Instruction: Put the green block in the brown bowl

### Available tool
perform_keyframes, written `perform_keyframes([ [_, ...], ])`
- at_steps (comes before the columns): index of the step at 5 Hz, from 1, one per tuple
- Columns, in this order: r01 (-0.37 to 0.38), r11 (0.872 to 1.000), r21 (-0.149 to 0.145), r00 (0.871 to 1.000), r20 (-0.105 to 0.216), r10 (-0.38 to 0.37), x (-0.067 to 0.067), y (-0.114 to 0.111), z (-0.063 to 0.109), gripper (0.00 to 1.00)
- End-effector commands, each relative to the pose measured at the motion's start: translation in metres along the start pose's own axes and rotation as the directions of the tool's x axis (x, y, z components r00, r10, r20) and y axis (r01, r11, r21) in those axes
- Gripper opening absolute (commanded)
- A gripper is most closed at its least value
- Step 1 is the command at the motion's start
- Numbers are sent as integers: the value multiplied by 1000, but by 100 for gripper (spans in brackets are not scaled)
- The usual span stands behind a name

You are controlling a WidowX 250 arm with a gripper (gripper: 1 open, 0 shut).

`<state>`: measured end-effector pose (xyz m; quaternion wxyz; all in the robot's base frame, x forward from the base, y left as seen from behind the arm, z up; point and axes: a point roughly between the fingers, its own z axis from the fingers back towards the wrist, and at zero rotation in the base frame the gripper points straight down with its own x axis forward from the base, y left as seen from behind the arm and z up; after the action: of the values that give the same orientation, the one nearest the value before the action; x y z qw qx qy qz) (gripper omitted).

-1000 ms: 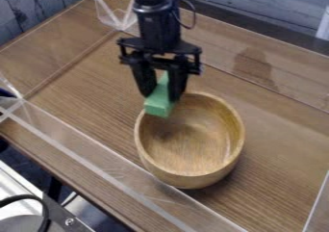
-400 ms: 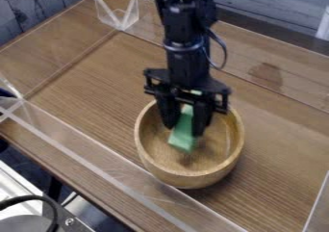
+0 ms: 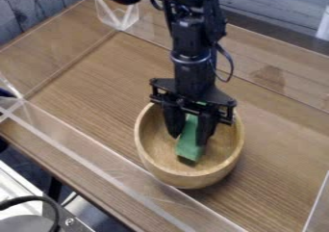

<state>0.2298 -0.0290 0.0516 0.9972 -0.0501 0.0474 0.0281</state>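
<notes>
The brown bowl (image 3: 154,151), round and of light wood with a thick rim, sits on the wooden table toward the front. My gripper (image 3: 191,128) points straight down into the bowl, its black fingers shut on the upper end of the green block (image 3: 190,144). The block hangs upright and slightly tilted inside the bowl, its lower end close to the bowl's floor; whether it touches the wood I cannot tell.
A clear plastic wall (image 3: 77,159) runs along the table's front left edge. A small clear stand (image 3: 118,12) sits at the back left. Bare wooden tabletop (image 3: 90,72) lies left of the bowl, and a faint dark reflection shows at the back right.
My gripper carried the green block from the bowl's far left rim rightward and down into the middle of the bowl. The bowl stayed where it was.
</notes>
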Motion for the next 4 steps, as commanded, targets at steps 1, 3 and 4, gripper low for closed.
perform_keyframes([
  [1,14,1000,9,1000,22,-14,4,-1,2,0],
  [3,16,1000,23,1000,5,-16,2,2,-4,0],
  [4,16,999,30,1000,-4,-16,1,3,-7,0],
])
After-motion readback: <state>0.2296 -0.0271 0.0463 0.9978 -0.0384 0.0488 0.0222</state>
